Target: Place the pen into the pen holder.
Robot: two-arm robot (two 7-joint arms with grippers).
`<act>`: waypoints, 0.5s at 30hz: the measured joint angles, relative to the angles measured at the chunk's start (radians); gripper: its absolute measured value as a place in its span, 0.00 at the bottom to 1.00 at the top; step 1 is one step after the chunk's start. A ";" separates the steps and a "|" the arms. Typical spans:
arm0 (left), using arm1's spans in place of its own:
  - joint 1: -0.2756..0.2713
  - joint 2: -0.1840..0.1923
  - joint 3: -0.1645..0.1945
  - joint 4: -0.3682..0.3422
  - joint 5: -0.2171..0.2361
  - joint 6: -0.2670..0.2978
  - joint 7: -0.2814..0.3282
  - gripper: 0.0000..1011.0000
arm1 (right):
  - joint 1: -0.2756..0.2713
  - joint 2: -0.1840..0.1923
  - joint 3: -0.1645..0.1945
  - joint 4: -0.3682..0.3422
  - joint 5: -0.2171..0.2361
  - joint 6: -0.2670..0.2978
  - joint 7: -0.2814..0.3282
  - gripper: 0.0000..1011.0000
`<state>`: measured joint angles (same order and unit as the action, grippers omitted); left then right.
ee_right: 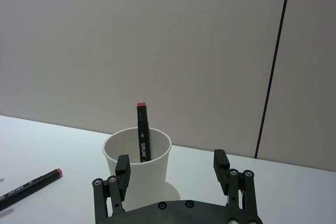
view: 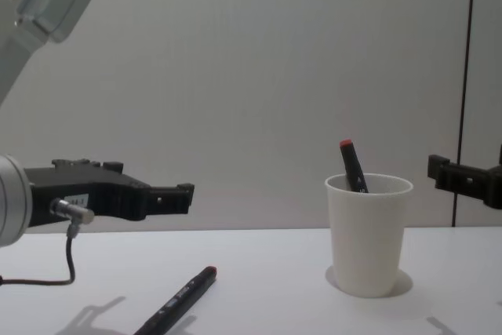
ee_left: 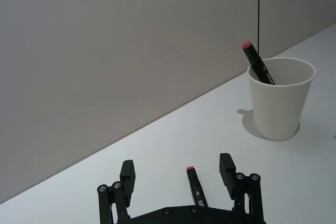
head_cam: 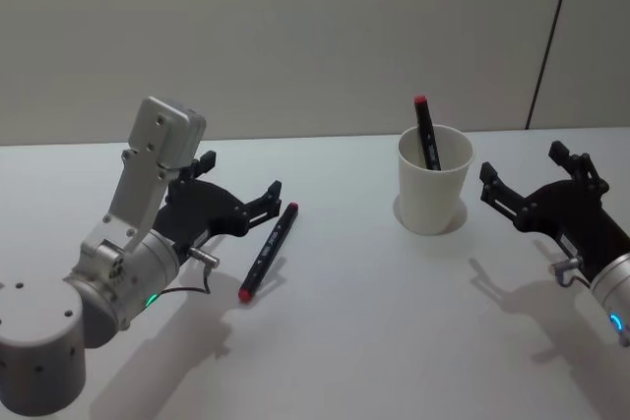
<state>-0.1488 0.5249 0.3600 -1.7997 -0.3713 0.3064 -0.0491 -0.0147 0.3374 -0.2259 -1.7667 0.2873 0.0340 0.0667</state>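
A black pen with red caps lies flat on the white table, left of centre. My left gripper hovers open just above it and touches nothing. In the left wrist view the pen's red end shows between the spread fingers of that gripper. The pen holder, a white paper cup, stands upright right of centre, with another red-capped pen leaning inside it. My right gripper is open and holds nothing, just right of the cup and facing it.
The white table runs back to a plain grey wall. A dark vertical seam marks the wall at the right. Bare tabletop lies between the lying pen and the cup, and in front of both.
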 joint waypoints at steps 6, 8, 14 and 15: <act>-0.013 0.002 -0.013 -0.005 -0.031 0.073 -0.015 0.99 | 0.000 0.000 0.000 0.000 0.000 0.000 0.000 0.99; -0.021 0.002 -0.017 -0.005 -0.044 0.105 -0.023 0.99 | 0.000 0.000 0.000 0.000 0.000 0.000 0.000 0.99; -0.044 -0.002 -0.028 0.002 -0.070 0.189 -0.043 0.99 | 0.000 0.000 0.000 0.000 0.000 0.000 0.000 0.99; -0.048 -0.003 -0.029 0.005 -0.072 0.200 -0.046 0.99 | 0.000 0.000 0.000 0.000 0.000 0.000 0.000 0.99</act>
<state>-0.1971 0.5214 0.3305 -1.7951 -0.4437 0.5063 -0.0947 -0.0146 0.3375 -0.2259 -1.7667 0.2873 0.0340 0.0667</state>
